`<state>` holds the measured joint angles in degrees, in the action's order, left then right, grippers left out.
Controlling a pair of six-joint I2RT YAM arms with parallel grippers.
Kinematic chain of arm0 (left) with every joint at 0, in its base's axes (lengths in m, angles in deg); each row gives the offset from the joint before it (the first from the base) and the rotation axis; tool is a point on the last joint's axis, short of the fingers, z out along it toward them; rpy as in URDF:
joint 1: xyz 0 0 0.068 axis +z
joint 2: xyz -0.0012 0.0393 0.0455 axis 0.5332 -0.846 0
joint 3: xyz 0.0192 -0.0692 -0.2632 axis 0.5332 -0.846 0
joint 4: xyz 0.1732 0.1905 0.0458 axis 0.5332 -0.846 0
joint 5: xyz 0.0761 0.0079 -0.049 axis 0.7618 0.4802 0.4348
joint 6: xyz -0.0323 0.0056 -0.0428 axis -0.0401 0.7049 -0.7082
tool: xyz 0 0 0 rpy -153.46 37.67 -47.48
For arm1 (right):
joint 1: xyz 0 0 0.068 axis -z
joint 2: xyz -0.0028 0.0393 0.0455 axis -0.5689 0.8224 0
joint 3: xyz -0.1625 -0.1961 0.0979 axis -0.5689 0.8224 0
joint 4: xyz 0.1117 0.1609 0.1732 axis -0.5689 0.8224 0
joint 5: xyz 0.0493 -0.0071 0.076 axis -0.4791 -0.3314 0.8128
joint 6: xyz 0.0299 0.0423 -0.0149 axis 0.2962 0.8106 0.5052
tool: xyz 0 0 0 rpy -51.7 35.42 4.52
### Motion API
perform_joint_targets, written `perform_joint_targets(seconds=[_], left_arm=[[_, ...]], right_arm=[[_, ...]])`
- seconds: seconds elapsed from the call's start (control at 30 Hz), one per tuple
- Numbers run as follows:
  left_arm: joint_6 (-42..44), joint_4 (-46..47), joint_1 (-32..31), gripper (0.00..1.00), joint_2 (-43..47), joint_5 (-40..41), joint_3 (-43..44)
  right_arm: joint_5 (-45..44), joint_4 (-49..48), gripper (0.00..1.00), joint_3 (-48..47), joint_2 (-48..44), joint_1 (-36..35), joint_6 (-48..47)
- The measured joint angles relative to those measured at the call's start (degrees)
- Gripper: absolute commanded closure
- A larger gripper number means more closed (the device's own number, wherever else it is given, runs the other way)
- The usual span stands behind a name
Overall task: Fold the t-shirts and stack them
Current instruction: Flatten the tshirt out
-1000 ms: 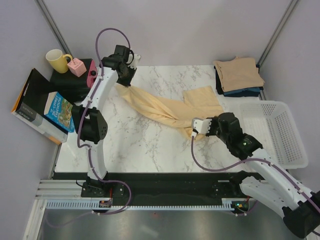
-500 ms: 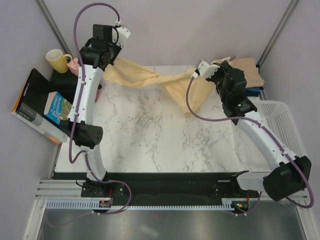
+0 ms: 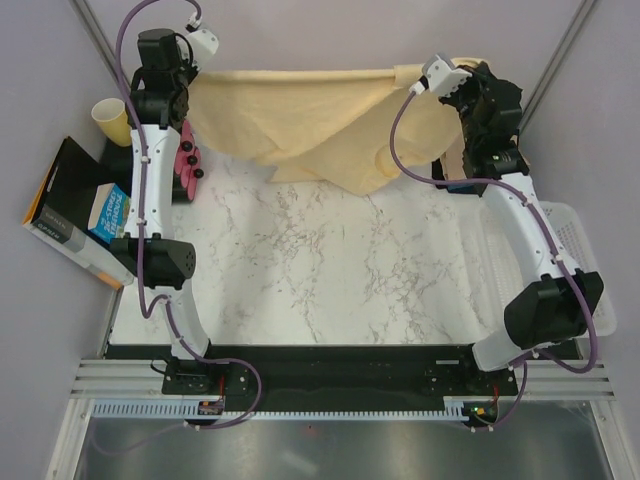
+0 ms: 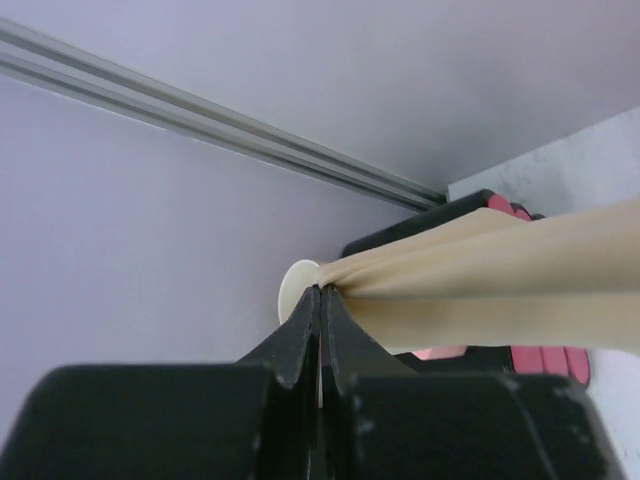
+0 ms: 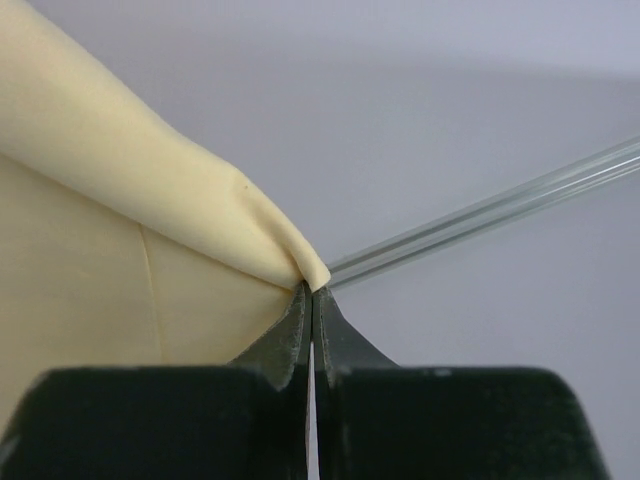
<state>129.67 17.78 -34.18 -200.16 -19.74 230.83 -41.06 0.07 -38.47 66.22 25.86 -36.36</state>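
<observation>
TAUT AT THE BACK WALL: High over the far edge of the marble table [image 3: 330, 270], I hold the pale yellow t-shirt [image 3: 300, 115] stretched wide between both arms. My left gripper [image 3: 190, 78] is clamped tight on one top corner of the cloth, up by the wall on the left. The wrist view there shows its two black fingers [image 4: 300, 335] pressed together, with fabric bunching out from the tips. My right gripper [image 3: 418, 74] pinches the opposite corner on the right, its fingers [image 5: 285, 345] likewise closed on a small peak of cloth.

The shirt's top edge runs nearly straight from one grip to the other. The rest sags below in loose folds, deepest a little right of the middle. Whether the lowest fold touches the tabletop I cannot tell.

Beside my left arm are a yellow mug [image 3: 106, 118] and a pink object [image 3: 186, 160], with a colourful book [image 3: 108, 208] lying off the table's left side. A white mesh basket [image 3: 590, 245] sits at the table's right edge, partly hidden by my right arm.
</observation>
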Motion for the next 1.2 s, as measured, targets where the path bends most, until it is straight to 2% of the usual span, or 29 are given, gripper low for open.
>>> perform_joint_targets(seconds=[0.37, 0.73, 0.87, 0.93, 1.1, 1.2], left_arm=[[3.15, 12.59, 0.00, 0.98, -0.22, 0.79, 0.09], [7.39, 23.98, -0.04, 0.98, 2.08, 0.33, -1.03], [7.17, 24.11, -0.04, 0.98, 7.32, -2.03, -7.32], [6.51, 23.34, -0.11, 0.98, 12.31, -4.24, -13.62], [5.73, 18.58, -0.24, 0.98, 28.00, -14.19, -31.89], [4.90, 14.01, -0.31, 0.98, 36.26, -21.05, -38.75]], right_arm=[[0.79, -13.46, 1.00, -9.92, 7.58, 1.09, -1.14], [3.85, -16.41, 1.00, -18.29, 7.56, 1.77, -1.66], [4.83, -14.58, 1.00, -18.75, 6.08, 2.12, -1.36], [5.16, -12.31, 1.00, -18.58, 4.50, 2.36, -1.01], [6.01, -8.02, 1.00, -13.86, -3.65, 3.13, -0.59], [6.49, -5.27, 1.00, -12.26, -9.11, 3.56, -0.11]])
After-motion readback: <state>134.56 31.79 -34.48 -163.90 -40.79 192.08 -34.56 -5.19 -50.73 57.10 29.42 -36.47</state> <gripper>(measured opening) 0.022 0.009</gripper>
